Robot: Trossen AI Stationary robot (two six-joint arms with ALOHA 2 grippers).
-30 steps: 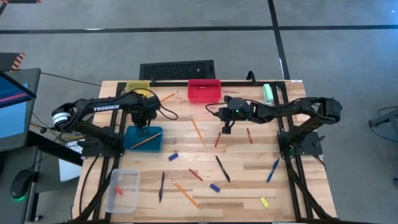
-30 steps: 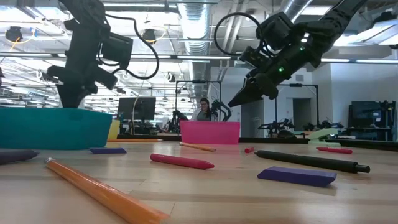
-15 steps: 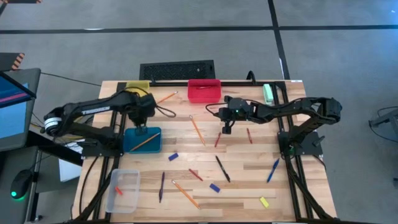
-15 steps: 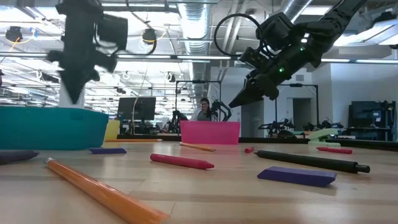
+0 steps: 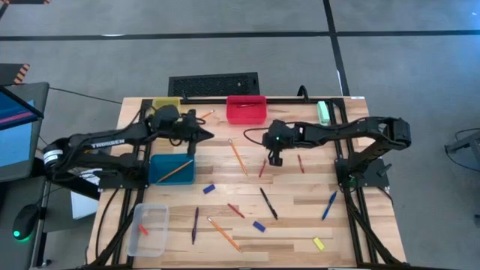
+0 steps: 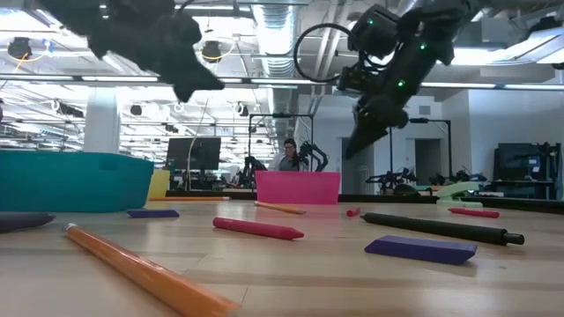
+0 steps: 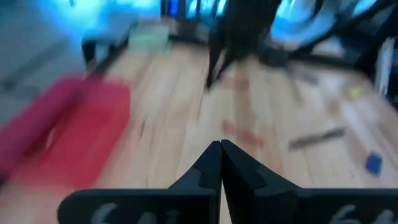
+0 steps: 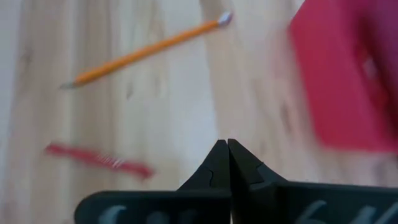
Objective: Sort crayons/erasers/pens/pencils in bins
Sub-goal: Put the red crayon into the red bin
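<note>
My left gripper [image 5: 204,136] is shut and empty, in the air between the yellow bin [image 5: 166,105] and the red bin [image 5: 247,109], pointing toward the table's right edge. It also shows in the low view [image 6: 210,84]. The teal-blue bin [image 5: 171,169] holds one orange pencil. My right gripper [image 5: 274,158] is shut and empty, pointing down above the table near an orange pencil [image 5: 238,156] and a red crayon [image 5: 262,168]. Its wrist view shows the pencil [image 8: 146,50], a crayon [image 8: 96,158] and the red bin [image 8: 348,74]. Pens [image 5: 268,202], erasers [image 5: 259,226] and more crayons lie flat.
The clear bin [image 5: 147,229] stands at the near left with an orange-red piece inside. Another pencil [image 5: 201,117] lies by the yellow bin, and one [image 5: 223,233] lies near the front. A blue pen [image 5: 329,205], a yellow eraser [image 5: 319,243] and a green object [image 5: 323,112] lie on the right.
My left gripper has swung from above the teal-blue bin toward the table's far edge and right, and has turned from pointing down to pointing toward the right edge. My right gripper has tipped more steeply downward and shifted slightly right. Both have stayed shut.
</note>
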